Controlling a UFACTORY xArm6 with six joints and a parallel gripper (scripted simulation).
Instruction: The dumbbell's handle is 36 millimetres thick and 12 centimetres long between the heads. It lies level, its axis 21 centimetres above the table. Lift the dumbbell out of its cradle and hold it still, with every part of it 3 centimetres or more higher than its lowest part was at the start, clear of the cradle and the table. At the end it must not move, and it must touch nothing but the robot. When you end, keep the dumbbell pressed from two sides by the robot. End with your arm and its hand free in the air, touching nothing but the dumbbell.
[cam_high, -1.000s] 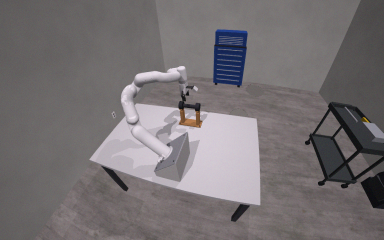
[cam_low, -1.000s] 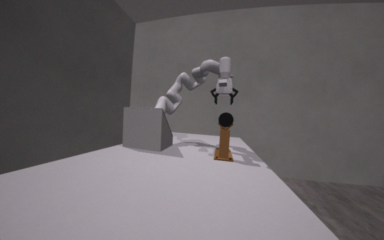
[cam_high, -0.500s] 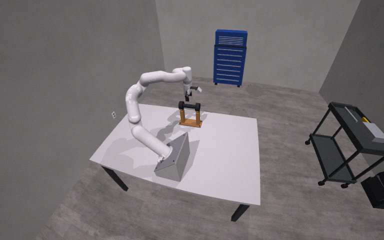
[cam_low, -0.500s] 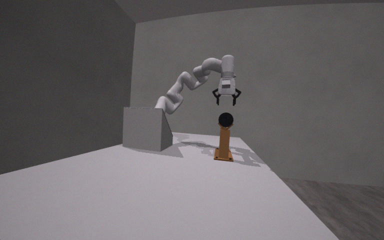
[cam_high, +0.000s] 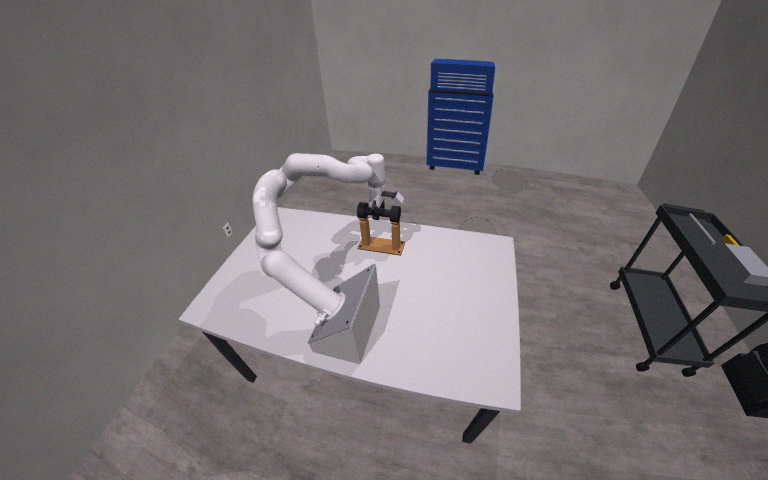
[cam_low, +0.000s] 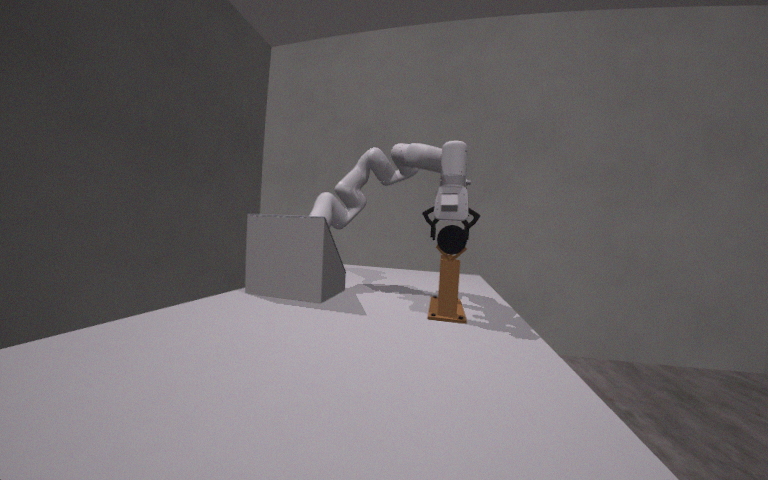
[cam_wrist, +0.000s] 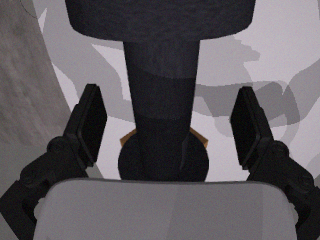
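Note:
The black dumbbell (cam_high: 380, 212) lies level in the two forks of the orange cradle (cam_high: 381, 239) at the far side of the white table. In the exterior view I see it end-on as a black disc (cam_low: 451, 239) on the orange post (cam_low: 448, 288). My gripper (cam_low: 451, 226) points straight down over the handle. In the wrist view the two black fingers stand wide open on either side of the handle (cam_wrist: 162, 96), with a gap on each side; the gripper's middle (cam_wrist: 168, 126) lies on the handle.
The grey wedge-shaped arm base (cam_high: 348, 316) stands on the table near its front left. A blue tool chest (cam_high: 459, 115) stands at the back wall. A black cart (cam_high: 693, 283) stands on the floor at the right.

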